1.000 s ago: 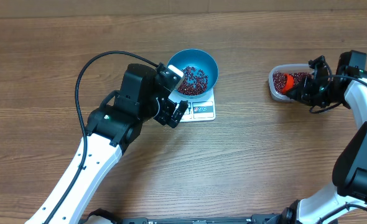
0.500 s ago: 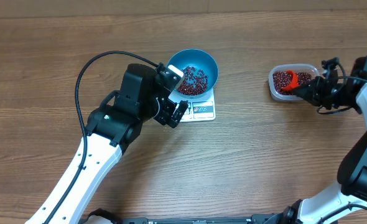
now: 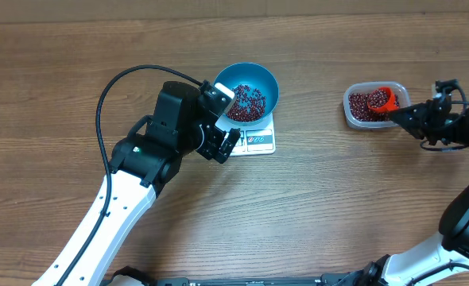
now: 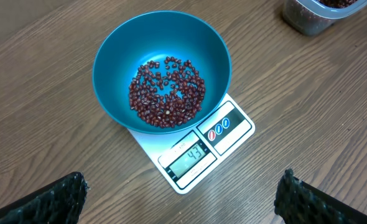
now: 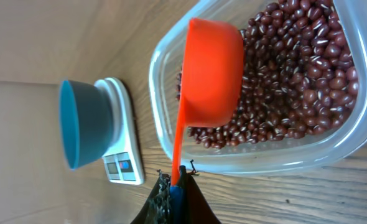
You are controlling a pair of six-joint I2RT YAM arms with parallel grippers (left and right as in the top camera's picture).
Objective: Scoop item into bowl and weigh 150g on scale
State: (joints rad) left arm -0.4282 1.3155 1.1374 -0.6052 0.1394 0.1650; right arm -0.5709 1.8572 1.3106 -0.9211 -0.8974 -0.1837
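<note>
Beans (image 4: 167, 93) sit in the bowl (image 4: 112, 59) on the scale (image 4: 233, 130), just right of the wide-open left gripper (image 3: 226, 119). The right gripper (image 3: 407, 116) pinches a scoop (image 5: 211, 62) over the bean tub (image 3: 350, 113), its fingertips in view.

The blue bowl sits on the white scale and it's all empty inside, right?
Not quite. The blue bowl does sit on the white scale, but it isn't empty. The left wrist view shows a small pile of dark red beans in its bottom.
</note>
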